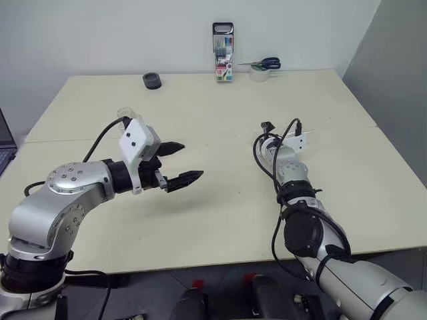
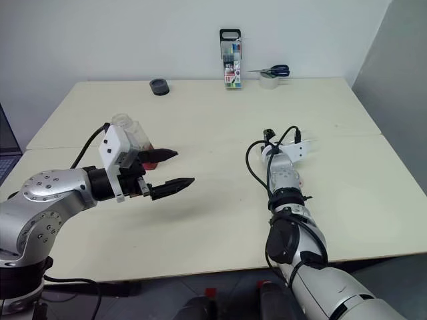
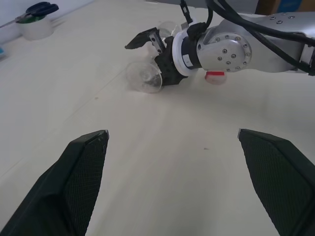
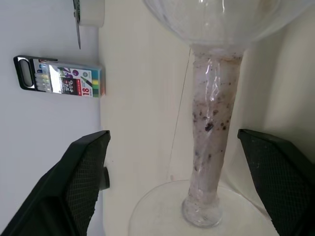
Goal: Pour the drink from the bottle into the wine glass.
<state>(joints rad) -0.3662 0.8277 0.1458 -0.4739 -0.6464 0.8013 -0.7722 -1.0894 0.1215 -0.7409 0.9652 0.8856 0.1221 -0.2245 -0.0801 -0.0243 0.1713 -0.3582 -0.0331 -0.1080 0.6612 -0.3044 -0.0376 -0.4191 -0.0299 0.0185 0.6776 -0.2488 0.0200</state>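
Note:
The wine glass [image 4: 212,123] lies on its side on the pale table [image 1: 213,200], its round foot [image 3: 143,77] turned toward my left arm. My right gripper [image 4: 172,133] is open, one finger on each side of the stem and clear of it. In the eye views the right wrist [image 1: 283,155] hides the glass. My left gripper [image 1: 192,160] hovers open and empty over the left half of the table. The bottle [image 2: 129,128] stands behind its wrist, mostly hidden, with a trace of reddish drink [image 2: 147,146] showing low down.
At the table's far edge stand a pack of coloured pens [image 1: 223,52], a tape roll with blue scissors on it [image 1: 261,69] and a small black round object [image 1: 152,81]. A small red-and-white piece [image 3: 215,76] lies under my right forearm. A laptop edge [image 1: 4,143] shows at far left.

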